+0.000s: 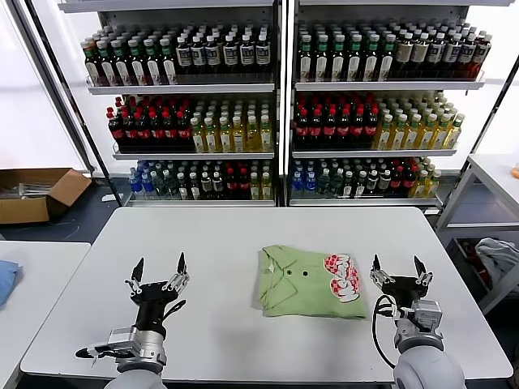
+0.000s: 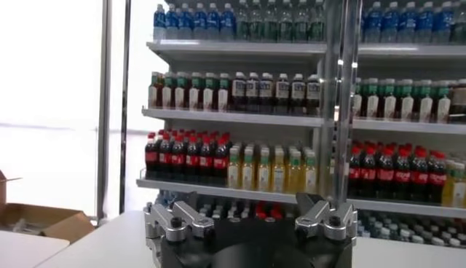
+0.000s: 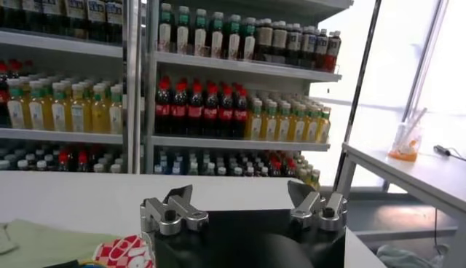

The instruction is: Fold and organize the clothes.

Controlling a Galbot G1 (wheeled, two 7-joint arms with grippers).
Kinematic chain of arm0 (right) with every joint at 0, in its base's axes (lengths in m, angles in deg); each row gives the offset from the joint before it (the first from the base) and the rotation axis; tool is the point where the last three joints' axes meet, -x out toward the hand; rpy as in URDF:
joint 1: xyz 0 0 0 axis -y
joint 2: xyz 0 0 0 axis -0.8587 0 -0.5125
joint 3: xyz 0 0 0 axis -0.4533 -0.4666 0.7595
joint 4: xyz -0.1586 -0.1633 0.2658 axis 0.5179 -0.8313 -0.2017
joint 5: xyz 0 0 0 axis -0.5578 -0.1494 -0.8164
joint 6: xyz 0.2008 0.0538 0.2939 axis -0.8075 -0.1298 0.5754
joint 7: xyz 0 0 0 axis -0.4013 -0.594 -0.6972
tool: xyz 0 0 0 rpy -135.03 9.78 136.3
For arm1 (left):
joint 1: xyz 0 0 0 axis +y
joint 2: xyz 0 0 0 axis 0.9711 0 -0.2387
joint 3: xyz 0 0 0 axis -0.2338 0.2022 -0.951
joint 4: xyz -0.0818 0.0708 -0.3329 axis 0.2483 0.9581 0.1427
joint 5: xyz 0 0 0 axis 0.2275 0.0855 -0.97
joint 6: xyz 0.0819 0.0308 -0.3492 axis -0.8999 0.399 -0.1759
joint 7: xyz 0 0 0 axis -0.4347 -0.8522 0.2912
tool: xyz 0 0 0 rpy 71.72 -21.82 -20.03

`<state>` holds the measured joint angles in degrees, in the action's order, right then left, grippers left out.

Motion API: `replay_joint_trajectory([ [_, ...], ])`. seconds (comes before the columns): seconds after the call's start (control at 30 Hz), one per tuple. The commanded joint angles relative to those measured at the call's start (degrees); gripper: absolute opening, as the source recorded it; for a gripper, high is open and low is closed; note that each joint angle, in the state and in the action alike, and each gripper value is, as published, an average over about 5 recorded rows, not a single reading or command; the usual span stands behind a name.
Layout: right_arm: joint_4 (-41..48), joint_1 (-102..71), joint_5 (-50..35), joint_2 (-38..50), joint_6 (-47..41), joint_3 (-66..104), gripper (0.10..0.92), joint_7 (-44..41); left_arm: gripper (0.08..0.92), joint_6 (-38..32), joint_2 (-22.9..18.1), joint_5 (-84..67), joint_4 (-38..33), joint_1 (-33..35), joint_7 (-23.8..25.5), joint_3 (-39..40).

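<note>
Light green, the polo (image 1: 312, 281) lies folded into a neat rectangle on the white table (image 1: 227, 243), near the table's middle, slightly toward 3 o'clock. Its collar and two small dark buttons face 9 o'clock, and the red-and-white graphic (image 1: 343, 276) sits on the fold's 3 o'clock end. In the right wrist view a corner of the shirt (image 3: 44, 244) and the graphic (image 3: 124, 251) show just beside that arm's tool.

The left gripper (image 1: 156, 274) hovers over the table's near part at about 8 o'clock, well apart from the shirt, fingers spread wide and pointing up and away, grasping nothing. The left wrist view shows the same: both fingers (image 2: 178, 218) splayed, with only shelves between them.

The right gripper (image 1: 399, 269) hangs just beside the shirt's 3 o'clock edge, not touching it. It too is released, fingers (image 3: 175, 207) spread, nothing between them.

Behind the table at 12 o'clock stand shelves (image 1: 280, 85) packed with bottles: dark, red-capped, yellow and green drinks in rows. A cardboard box (image 1: 36, 193) sits on the floor at 10 o'clock. A second table (image 1: 32, 279) at 9 o'clock carries a blue cloth (image 1: 5, 278) at its edge. At 3 o'clock, under another table (image 1: 495, 174), lies a grey-white bundle (image 1: 499, 255).
</note>
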<state>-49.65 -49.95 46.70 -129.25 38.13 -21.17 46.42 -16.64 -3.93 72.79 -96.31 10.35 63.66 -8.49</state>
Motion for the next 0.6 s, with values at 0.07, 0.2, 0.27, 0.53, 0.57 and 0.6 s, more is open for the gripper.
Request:
replay_joint_trajectory([
  [0.07,-1.5,-2.0,2.9,-0.6,0.8,0.2,0.823,-0.2,0.823,-1.2,0.4,-1.0,0.2,-0.3,-0.1,-1.1],
  [0.2,-1.5,-2.0,2.8,-0.8,0.7,0.3,0.823,-0.2,0.823,-1.1,0.6,-1.5,0.1,-0.4,-0.1,-1.1],
  [0.27,-1.5,-2.0,2.8,-0.8,0.7,0.4,0.823,-0.2,0.823,-1.0,0.6,-1.7,0.0,-0.4,-0.1,-1.1],
  [0.53,-1.4,-2.0,2.9,-0.7,0.6,0.3,0.823,-0.2,0.823,-0.9,0.4,-1.8,-0.2,-0.3,0.0,-1.2],
  [0.57,-1.4,-2.0,2.9,-0.7,0.6,0.3,0.823,-0.3,0.823,-0.7,0.3,-1.5,-0.4,-0.1,0.2,-1.3],
  [0.6,-1.4,-2.0,2.9,-0.7,0.6,0.4,0.823,-0.3,0.823,-0.4,0.3,-1.2,-0.6,0.0,0.3,-1.3],
])
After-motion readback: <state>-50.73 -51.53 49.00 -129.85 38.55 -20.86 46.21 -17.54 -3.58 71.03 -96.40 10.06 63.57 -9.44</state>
